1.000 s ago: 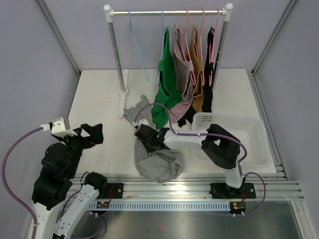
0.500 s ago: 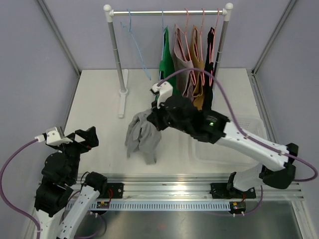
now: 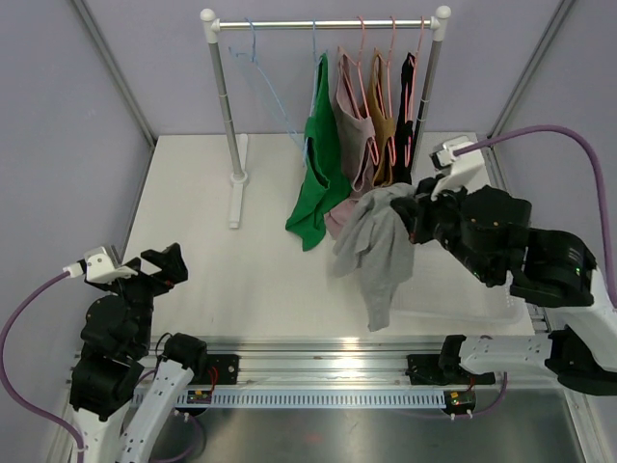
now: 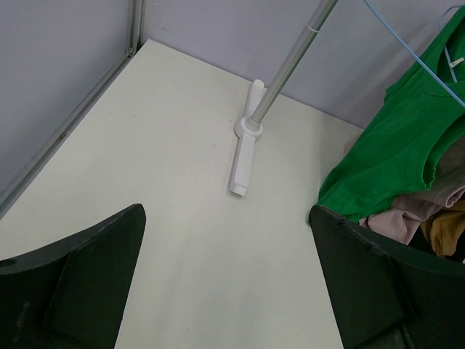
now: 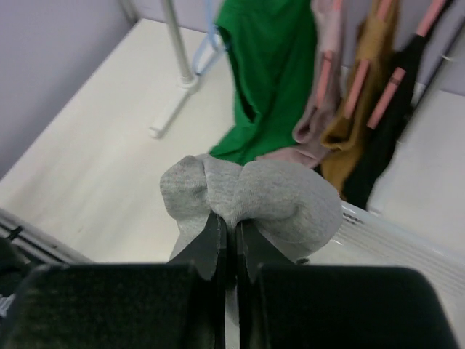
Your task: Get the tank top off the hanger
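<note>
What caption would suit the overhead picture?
Right claw holds a grey tank top aloft beside the clothes rack.

Top external camera: high at 6 o'clock, facing 12 o'clock over the cream table [image 3: 193,241] to the white-posted metal clothes rail [image 3: 289,24]. Left wrist camera: low at 8 o'clock, facing 1 o'clock. Right wrist camera: raised at 3 o'clock, facing 10 o'clock, close on the grey fabric tank top [image 5: 251,193]. All share the green hanging garment [image 4: 396,145].
</note>
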`<state>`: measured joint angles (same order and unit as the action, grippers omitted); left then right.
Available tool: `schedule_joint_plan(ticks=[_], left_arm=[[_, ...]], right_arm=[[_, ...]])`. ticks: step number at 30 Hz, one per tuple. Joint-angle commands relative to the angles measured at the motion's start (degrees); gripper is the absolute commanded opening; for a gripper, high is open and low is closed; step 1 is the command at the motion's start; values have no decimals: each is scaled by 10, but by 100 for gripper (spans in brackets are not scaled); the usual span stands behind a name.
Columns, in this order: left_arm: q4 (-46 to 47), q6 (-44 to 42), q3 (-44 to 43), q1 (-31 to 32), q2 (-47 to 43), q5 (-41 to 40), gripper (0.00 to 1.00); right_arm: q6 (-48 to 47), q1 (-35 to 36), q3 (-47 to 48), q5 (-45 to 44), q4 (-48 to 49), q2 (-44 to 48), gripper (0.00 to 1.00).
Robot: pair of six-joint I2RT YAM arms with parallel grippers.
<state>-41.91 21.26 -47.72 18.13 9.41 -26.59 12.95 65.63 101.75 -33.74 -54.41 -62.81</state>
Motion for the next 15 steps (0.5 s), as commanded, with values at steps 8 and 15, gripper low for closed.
schedule_joint_plan(ticks=[8,15], left_arm=[[42,12,5,-27,19,39,99],[55,4,-3,-34,62,106,99]], right_arm=[[205,0,-144,-293,-216,85,0],[214,-113,-251,-236,-176,75,0]])
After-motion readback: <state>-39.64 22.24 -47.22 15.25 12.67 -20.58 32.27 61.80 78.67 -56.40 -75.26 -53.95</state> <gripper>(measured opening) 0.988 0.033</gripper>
